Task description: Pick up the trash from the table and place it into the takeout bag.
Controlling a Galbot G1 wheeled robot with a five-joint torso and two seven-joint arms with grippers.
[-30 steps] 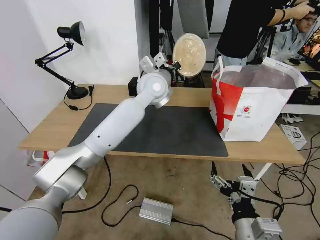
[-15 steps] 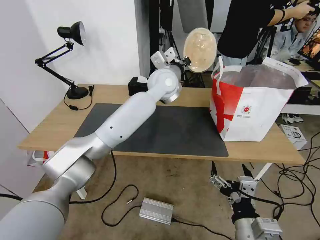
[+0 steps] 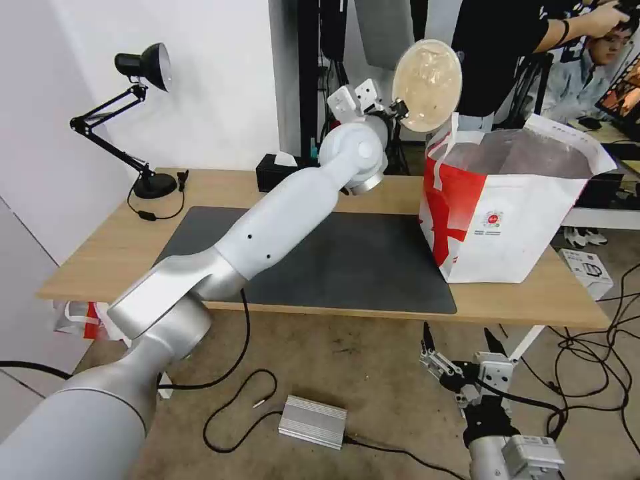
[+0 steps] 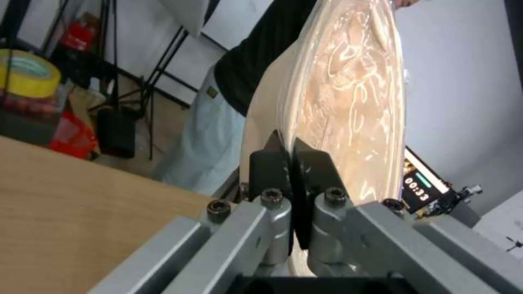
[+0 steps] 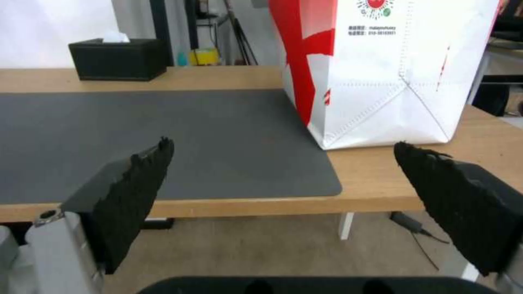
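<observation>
Nearest, the right pincer [image 3: 460, 347] hangs in front of the tabletop edge, jaws wide apart, idle. The light-wood tabletop [image 3: 120, 247] with its dark grey mat [image 3: 347, 260] carries no other trash. Beyond, the left pincer [image 3: 398, 108] clamps the beige paper-pulp bowl [image 3: 427, 83] by its rim, tilted on edge, just beside the white-and-red foil-lined takeout bag [image 3: 507, 227]'s open mouth. Judged: last piece; it must clear the near handle.

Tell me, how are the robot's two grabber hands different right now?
The left gripper is raised high beside the takeout bag, while the right gripper hangs lower, in front of the table edge. The left gripper is pinched shut on the rim of the beige bowl, held on its edge; the right gripper is wide open and holds nothing. Both have black fingertips on grey metal.
</observation>
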